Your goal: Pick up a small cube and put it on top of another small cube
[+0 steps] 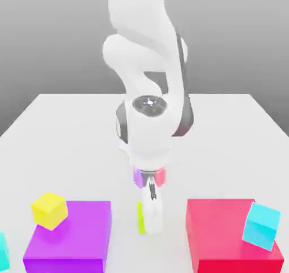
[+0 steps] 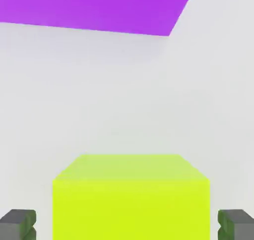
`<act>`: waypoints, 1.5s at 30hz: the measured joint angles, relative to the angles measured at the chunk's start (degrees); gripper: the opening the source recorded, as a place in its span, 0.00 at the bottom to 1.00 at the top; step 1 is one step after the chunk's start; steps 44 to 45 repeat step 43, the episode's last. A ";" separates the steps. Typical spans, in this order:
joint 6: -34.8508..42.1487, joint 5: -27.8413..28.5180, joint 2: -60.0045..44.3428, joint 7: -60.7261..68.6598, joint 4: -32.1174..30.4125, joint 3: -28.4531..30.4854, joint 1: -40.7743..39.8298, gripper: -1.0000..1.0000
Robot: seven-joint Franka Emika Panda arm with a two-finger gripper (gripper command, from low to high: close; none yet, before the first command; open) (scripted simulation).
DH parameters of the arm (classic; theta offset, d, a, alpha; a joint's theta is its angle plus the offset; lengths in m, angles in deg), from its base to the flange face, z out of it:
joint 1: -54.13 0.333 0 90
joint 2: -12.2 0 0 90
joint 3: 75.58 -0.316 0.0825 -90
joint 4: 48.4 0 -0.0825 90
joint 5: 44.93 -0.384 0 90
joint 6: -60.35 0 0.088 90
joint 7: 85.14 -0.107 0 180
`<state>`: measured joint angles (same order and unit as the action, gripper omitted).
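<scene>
Red block (image 1: 234, 232) and purple block (image 1: 70, 227) are sitting up front on the table (image 1: 197, 148), toward the exterior view's right and left. Lime cube (image 2: 131, 209) is lying between them, well apart from both, partly hidden behind the end effector (image 2: 127, 225) in the exterior view. End effector is standing spread, fingertips straddling the cube with a gap each side in the hand view, so nothing is being pinched. Yellow cube (image 1: 49, 211) is showing at the purple block's far corner, blue cube (image 1: 262, 227) at the red block's outer edge; can't tell if either is resting on its block or just lining up with it. Part of a cyan cube (image 1: 3, 252) is showing at the exterior view's left edge. Lime one is looking like the pick; which cube is serving as base, the scene isn't settling. Judging handling: I'm expecting light, stiff, not fragile, faces smooth enough to be slipping if the squeeze is landing crooked. I'm favouring a grab on the two opposite flat sides facing the fingertips, centred, around mid-height, keeping the underside free for stacking. Main risk: one fingertip touching first and nudging or twisting the cube.
</scene>
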<state>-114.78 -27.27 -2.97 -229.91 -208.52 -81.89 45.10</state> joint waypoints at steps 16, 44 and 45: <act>12.09 -20.18 15.49 15.84 -0.62 -9.28 -4.35 0.00; 26.87 -19.27 -9.01 46.23 36.17 8.12 -23.01 1.00; 26.87 -19.27 -9.01 46.23 36.17 8.12 -23.01 1.00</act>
